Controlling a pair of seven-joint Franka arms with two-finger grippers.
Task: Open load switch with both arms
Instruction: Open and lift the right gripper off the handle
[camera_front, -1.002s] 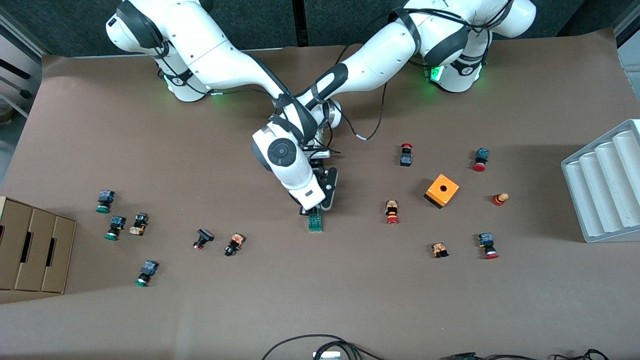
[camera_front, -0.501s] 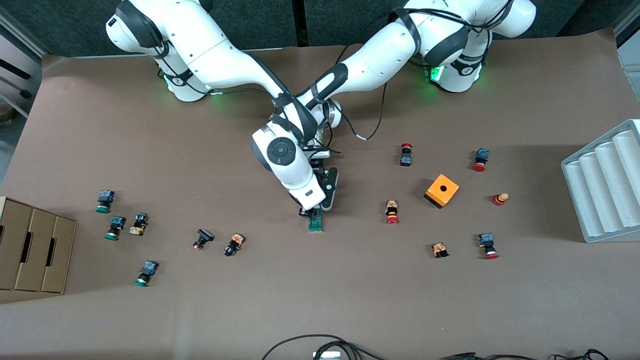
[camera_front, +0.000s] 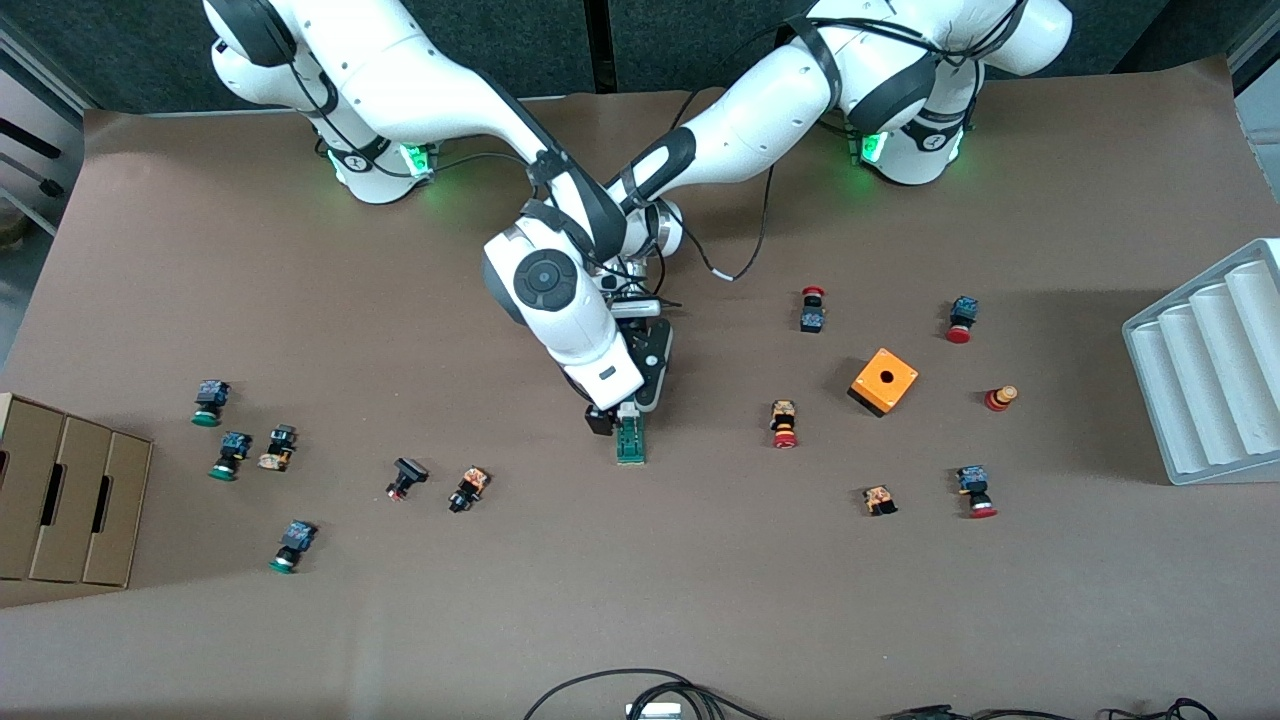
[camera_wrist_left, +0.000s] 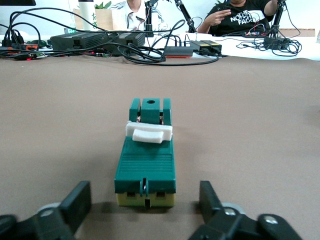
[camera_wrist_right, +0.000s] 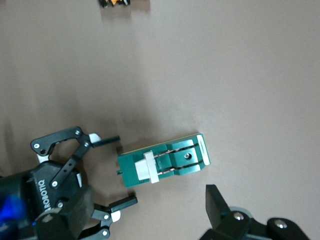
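The load switch (camera_front: 631, 438) (camera_wrist_left: 146, 160) (camera_wrist_right: 162, 162) lies flat on the brown table, a slim dark-green block with its white sliding piece (camera_wrist_left: 148, 132) partway along the top. My left gripper (camera_front: 630, 405) (camera_wrist_left: 142, 205) (camera_wrist_right: 120, 170) sits low at the switch's end farther from the front camera. It is open, with one finger (camera_wrist_left: 75, 201) on each side of that end and neither touching it. My right gripper (camera_front: 600, 414) (camera_wrist_right: 145, 212) hangs open above the table beside the switch, toward the right arm's end, holding nothing.
An orange cube box (camera_front: 884, 381) and several small push buttons (camera_front: 785, 423) lie toward the left arm's end, more buttons (camera_front: 468, 488) toward the right arm's end. A cardboard box (camera_front: 70, 500) and a grey ridged tray (camera_front: 1210, 370) stand at the table's two ends.
Both grippers have opened and let go of the switch. The right arm has lifted. The switch has stayed where it was.
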